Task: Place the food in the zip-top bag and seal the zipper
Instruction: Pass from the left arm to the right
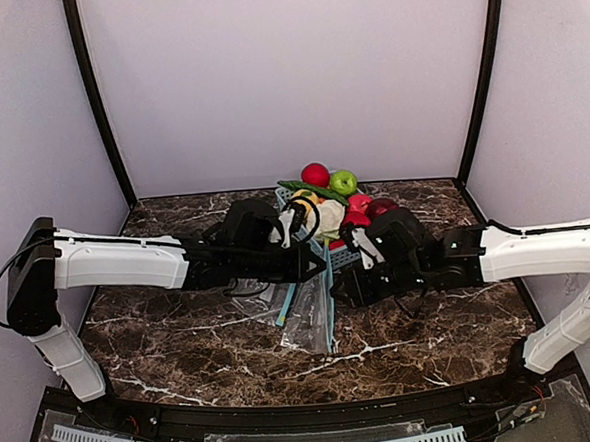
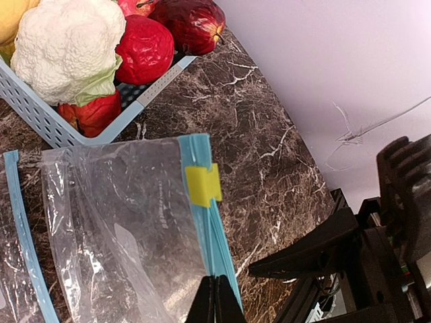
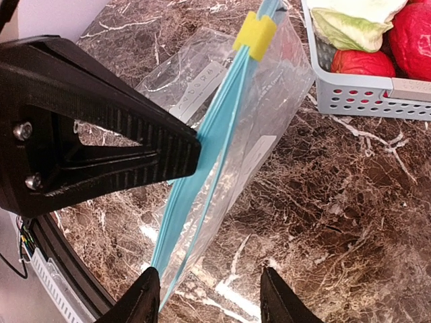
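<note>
Dark marbled desk is enclosed by pale lilac walls. Both arms are stretched inward from their bases, nearly level and low, so that the wrists meet over the zip-top bag, which lies just in front of the light-blue lattice basket. The left fingers are pressed together, clamped on the blue zipper below its yellow slider. The right fingers are held apart, the zipper's end lying just beside one of them. The food is kept in the basket: red fruits and a cauliflower
</note>
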### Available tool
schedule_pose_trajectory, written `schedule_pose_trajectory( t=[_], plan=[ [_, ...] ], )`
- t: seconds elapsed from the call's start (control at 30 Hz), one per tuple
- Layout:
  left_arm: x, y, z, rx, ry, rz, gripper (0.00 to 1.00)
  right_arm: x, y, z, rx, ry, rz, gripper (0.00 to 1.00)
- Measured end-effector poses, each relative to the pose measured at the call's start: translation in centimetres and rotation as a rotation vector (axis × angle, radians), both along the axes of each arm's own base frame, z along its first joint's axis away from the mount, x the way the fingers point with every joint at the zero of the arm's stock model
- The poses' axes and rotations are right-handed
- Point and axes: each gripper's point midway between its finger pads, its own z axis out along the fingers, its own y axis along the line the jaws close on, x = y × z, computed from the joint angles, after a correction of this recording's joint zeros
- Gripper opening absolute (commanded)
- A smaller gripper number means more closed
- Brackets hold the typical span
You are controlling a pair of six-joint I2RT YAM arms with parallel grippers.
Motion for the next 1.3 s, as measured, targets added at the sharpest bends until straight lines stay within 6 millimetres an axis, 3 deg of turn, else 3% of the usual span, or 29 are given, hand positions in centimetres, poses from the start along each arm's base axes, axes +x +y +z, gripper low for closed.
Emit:
schedule_pose_trajectory(
  t=[0.33,0.57,0.93,1.0,1.07,1.3],
  plan=[
    [0.1,0.2,0.4,-0.003,-0.009,0.010,0.01,0.4,0.4,-2.6,-0.051,0.050,-0.027,0.33],
    [0.2,0.4,0.3,0.001,-0.014,0.017,0.01,0.7,0.6,-2.8,-0.047,0.059,-0.051,0.00],
    [0.8,3.1,-0.1,0.113,-0.058,0.098,0.01,1.1,0.4,-1.7,-0.028,0.029,-0.085,0.00],
    [0.9,3.2,-0.1,0.116,-0.062,0.103,0.06,1.3,0.4,-1.5,-0.022,0.022,-0.089,0.00],
    [0.9,3.2,-0.1,0.116,-0.062,0.104,0.20,1.3,0.3,-1.5,-0.023,0.020,-0.092,0.00],
    [0.2,2.0,0.3,0.069,-0.044,0.062,0.50,1.5,0.3,-1.3,-0.024,0.009,-0.100,0.00]
  ],
)
